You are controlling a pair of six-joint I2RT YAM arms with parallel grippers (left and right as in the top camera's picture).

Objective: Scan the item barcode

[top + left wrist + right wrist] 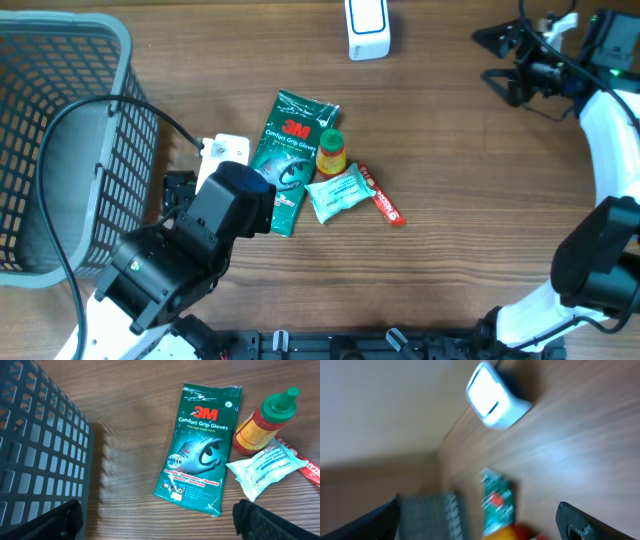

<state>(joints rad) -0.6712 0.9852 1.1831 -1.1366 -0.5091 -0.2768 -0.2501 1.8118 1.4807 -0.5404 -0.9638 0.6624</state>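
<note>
Overhead view: the glove packet [288, 160] lies flat at the centre of the counter [460, 150], with the scanner [367, 28] near its 1 o'clock and the sauce bottle [331, 152] against its 3 o'clock edge; judged light, limp, slippery film; take hold at the free 9 o'clock edge; left pincer [156, 521] released, hovering above it; right pincer [492, 58] released, empty, at 2 o'clock.
</note>
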